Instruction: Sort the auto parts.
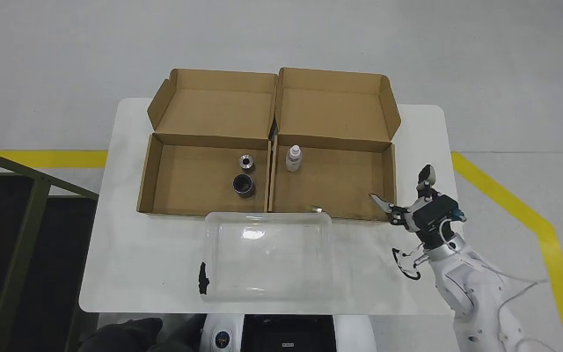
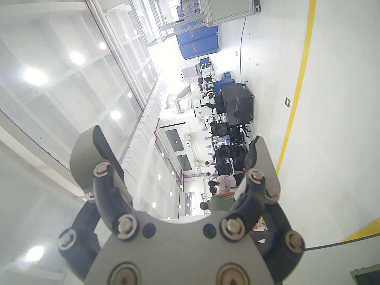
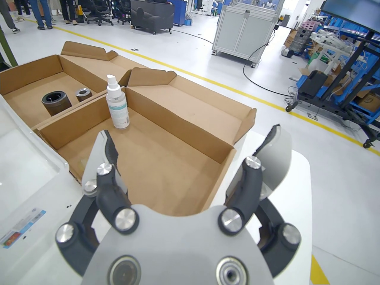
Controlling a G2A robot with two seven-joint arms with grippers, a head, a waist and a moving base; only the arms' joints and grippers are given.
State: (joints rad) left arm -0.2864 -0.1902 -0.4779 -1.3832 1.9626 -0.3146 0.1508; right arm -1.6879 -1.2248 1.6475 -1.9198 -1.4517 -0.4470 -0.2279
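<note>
Two open cardboard boxes stand side by side on the white table. The left box [image 1: 167, 180] holds a dark metal cylinder [image 1: 243, 184] and a smaller grey metal bushing [image 1: 246, 162]. The right box [image 1: 352, 198] holds a white spray bottle [image 1: 294, 158], upright near its far left corner. My right gripper [image 1: 403, 192] hangs open and empty just off the right box's near right corner. In the right wrist view the same bottle [image 3: 117, 106], cylinder [image 3: 55, 102] and bushing [image 3: 83, 94] lie beyond the open right gripper [image 3: 190, 143]. My left gripper [image 2: 178, 149] is open, empty, pointing up at the hall.
A clear plastic tray [image 1: 268, 255] sits at the table's front, in front of both boxes, with a small black piece [image 1: 202, 280] at its left edge. The table's right edge [image 1: 450, 220] is close to the right arm. Box lids stand folded back behind.
</note>
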